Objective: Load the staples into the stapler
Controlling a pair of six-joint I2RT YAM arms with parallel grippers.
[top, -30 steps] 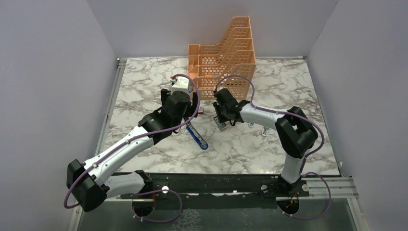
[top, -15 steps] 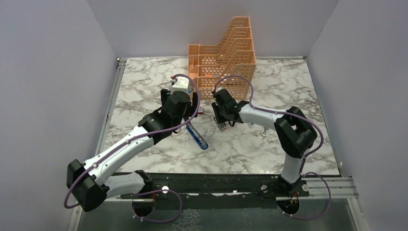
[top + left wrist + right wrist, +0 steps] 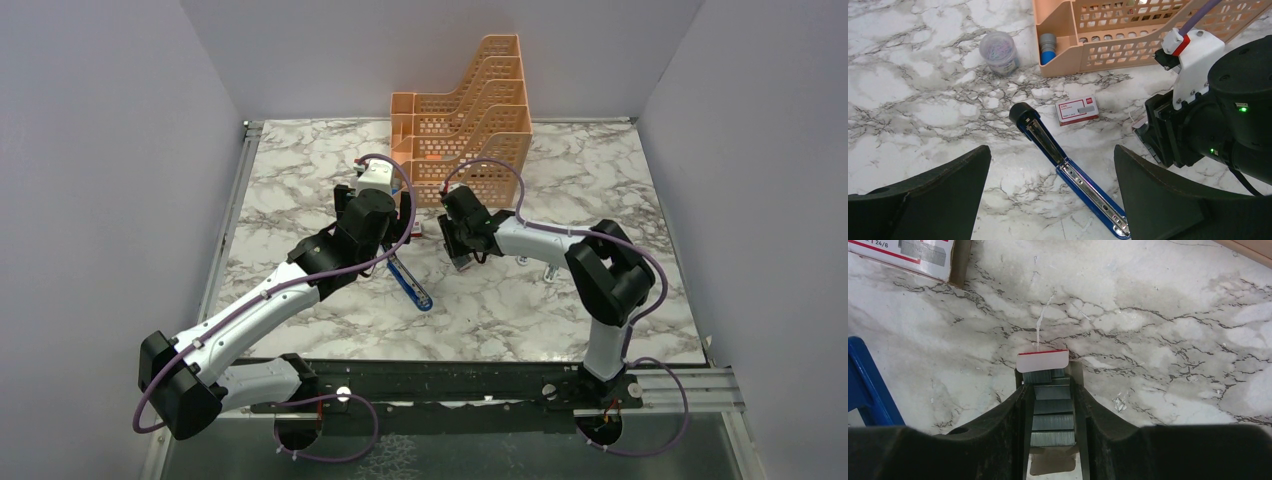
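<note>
Top view looks down from behind over the whole tabletop (image 3: 300, 180). Left wrist view sits high, stapler (image 3: 1068, 170) ahead of the left gripper (image 3: 1050, 150); right wrist view sits low, stapler left of the right gripper (image 3: 1050, 390).

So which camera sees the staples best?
The right wrist view: the staples sit close up between its fingers. The top view shows a tiny speck; the left wrist view hides them behind the right arm.

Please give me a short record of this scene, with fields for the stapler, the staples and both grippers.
stapler: slim blue stapler with metal channel, opened flat on marble table
staples: dark-grey tray of staple strips, between right gripper fingers; grip unclear
box: red-and-white cardboard box, beside stapler
left gripper: open, above stapler
</note>
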